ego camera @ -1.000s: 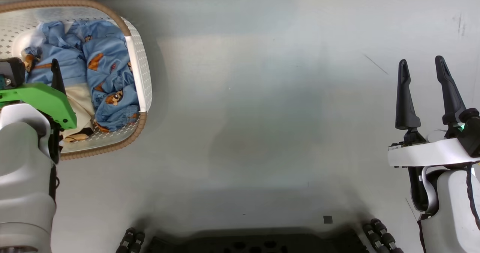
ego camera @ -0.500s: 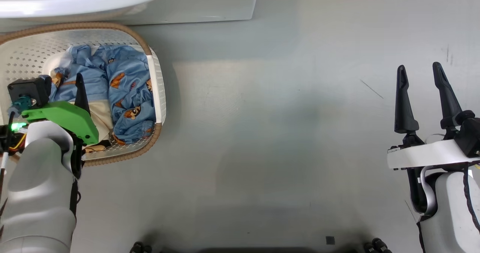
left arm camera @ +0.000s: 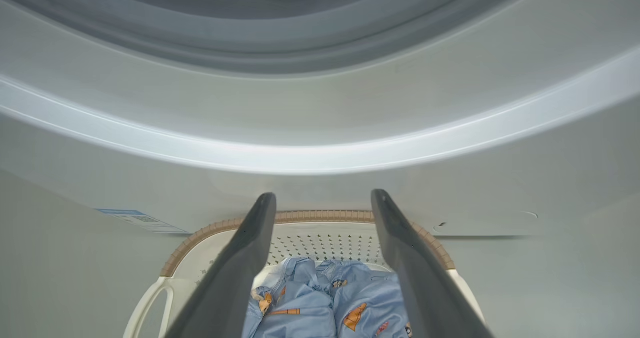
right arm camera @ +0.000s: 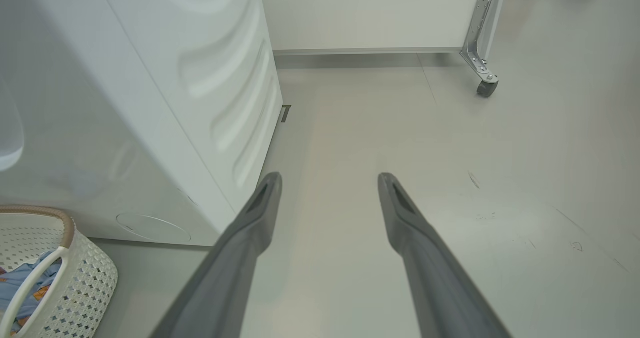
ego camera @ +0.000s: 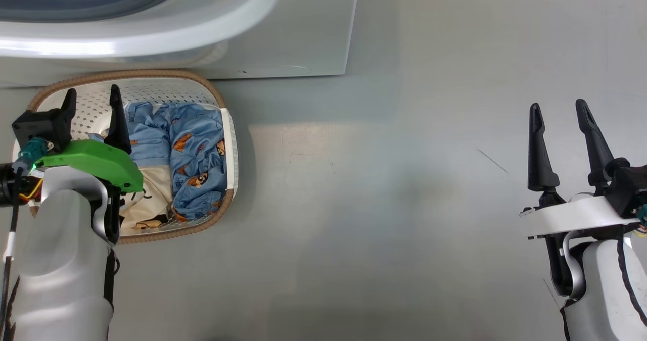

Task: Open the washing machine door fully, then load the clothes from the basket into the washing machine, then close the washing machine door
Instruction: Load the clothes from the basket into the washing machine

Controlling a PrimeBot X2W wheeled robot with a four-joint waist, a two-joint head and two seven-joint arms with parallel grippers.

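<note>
Though the blue label [left arm camera: 135,218] low on the washing machine [ego camera: 303,28] is too small to read, the cream cloth [ego camera: 146,199] in the basket [ego camera: 230,144] shows unreadable black marks. The left gripper [ego camera: 91,96], jaws spread and empty, hangs over the basket above the clothes [ego camera: 197,164]. The right gripper [ego camera: 557,109], also spread and empty, stands well apart over the floor [ego camera: 379,204].

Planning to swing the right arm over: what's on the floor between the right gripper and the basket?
Nothing. In the head view, the stretch between the basket and the right gripper is bare grey floor.
</note>
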